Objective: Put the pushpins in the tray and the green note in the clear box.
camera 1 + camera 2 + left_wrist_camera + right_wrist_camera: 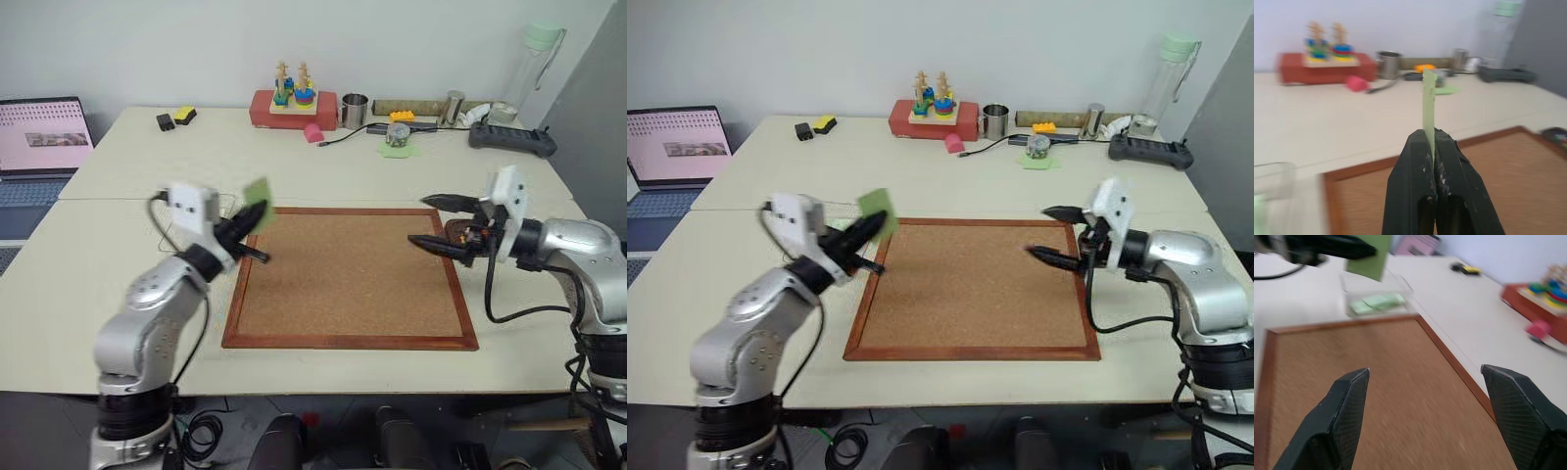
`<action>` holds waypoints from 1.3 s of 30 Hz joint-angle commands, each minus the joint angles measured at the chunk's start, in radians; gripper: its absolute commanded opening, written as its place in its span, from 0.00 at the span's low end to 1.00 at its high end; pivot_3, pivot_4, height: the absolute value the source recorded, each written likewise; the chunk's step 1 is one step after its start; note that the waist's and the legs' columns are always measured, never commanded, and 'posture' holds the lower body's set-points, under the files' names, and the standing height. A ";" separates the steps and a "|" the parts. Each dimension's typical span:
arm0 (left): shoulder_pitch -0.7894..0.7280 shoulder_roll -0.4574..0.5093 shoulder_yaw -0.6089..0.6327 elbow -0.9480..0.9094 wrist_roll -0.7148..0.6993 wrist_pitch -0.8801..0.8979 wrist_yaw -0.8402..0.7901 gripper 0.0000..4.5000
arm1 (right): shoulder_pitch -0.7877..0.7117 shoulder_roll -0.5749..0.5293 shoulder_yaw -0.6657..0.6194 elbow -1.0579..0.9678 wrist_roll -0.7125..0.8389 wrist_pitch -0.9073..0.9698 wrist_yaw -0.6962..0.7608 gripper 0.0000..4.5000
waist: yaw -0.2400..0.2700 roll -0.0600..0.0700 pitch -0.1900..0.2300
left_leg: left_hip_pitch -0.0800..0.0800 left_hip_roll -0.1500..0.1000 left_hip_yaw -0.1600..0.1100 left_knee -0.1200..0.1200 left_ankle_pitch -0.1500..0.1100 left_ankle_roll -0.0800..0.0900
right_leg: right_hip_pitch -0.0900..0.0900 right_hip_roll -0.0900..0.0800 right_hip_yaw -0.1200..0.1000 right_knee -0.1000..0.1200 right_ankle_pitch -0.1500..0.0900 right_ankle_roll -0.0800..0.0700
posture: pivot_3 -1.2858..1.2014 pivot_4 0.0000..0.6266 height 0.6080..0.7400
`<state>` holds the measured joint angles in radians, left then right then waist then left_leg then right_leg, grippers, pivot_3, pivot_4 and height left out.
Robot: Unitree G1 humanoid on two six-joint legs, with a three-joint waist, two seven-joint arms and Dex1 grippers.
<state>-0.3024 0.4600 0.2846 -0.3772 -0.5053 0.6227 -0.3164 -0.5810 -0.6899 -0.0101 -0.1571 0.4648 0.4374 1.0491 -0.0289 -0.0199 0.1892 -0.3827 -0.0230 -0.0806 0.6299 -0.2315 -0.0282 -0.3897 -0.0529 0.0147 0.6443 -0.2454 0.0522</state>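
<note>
The green note (pixel 257 190) stands on edge in the air, pinched at its lower end between the pressed-together black fingers of the left gripper (pixel 247 223), which holds it above the cork board's (pixel 348 274) left frame, near the far left corner. Seen along that gripper's fingers, the note (pixel 1428 103) rises thin and upright out of the closed tips. Just past the board's far left corner, at about ten o'clock from the board's middle, sits the clear box (pixel 1376 296) on the table (pixel 127 245); pale green paper already lies inside it, and the held note hangs above and close to it without touching. Across the board, at about three o'clock from its middle, the right gripper (pixel 431 221) hovers over the right frame with its two fingers spread wide apart and nothing between them, pointing across the board toward the left arm. Directly behind that gripper a small dark dish, the tray (pixel 460 233), shows partly past the fingers at the board's right edge; small coloured specks lie in it in the left wrist view, too blurred to name. Along the table's far edge, at twelve o'clock, stand a red block with stacking toys (pixel 292 103), a metal cup (pixel 354 110) and a pink cube (pixel 313 132), with a laptop (pixel 41 137) off at ten o'clock.
</note>
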 commanded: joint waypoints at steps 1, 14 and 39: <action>-0.017 0.057 0.076 0.044 0.054 -0.017 0.048 0.00 | -0.097 0.024 0.009 -0.013 0.042 0.022 0.022 0.85 | 0.000 0.000 0.000 | 0.000 0.000 0.000 0.000 0.000 0.000 | 0.000 0.000 0.000 0.000 0.000 0.000 | 0.52 0.24 1.00; -0.140 0.102 0.019 0.410 0.165 -0.098 0.003 0.07 | -0.127 0.066 0.048 -0.002 0.052 0.055 0.047 0.85 | 0.025 -0.001 0.000 | -0.009 -0.001 -0.001 0.000 0.000 -0.001 | -0.009 -0.001 -0.001 0.000 0.003 -0.005 | 0.52 0.24 1.00; 0.153 0.492 0.203 0.012 0.030 0.103 -0.399 0.83 | -0.044 -0.062 0.011 -0.021 0.036 0.087 0.096 0.85 | 0.005 -0.001 0.000 | -0.017 0.000 0.000 -0.001 0.000 -0.001 | -0.019 -0.001 0.001 0.002 0.003 -0.005 | 0.52 0.24 1.00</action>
<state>-0.1880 0.9082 0.4209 -0.3085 -0.4654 0.7526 -0.6439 -0.6249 -0.7259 0.0387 -0.1618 0.4927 0.5259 1.1232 -0.0243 -0.0210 0.1895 -0.3996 -0.0231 -0.0802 0.6293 -0.2317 -0.0292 -0.4083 -0.0544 0.0154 0.6459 -0.2422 0.0470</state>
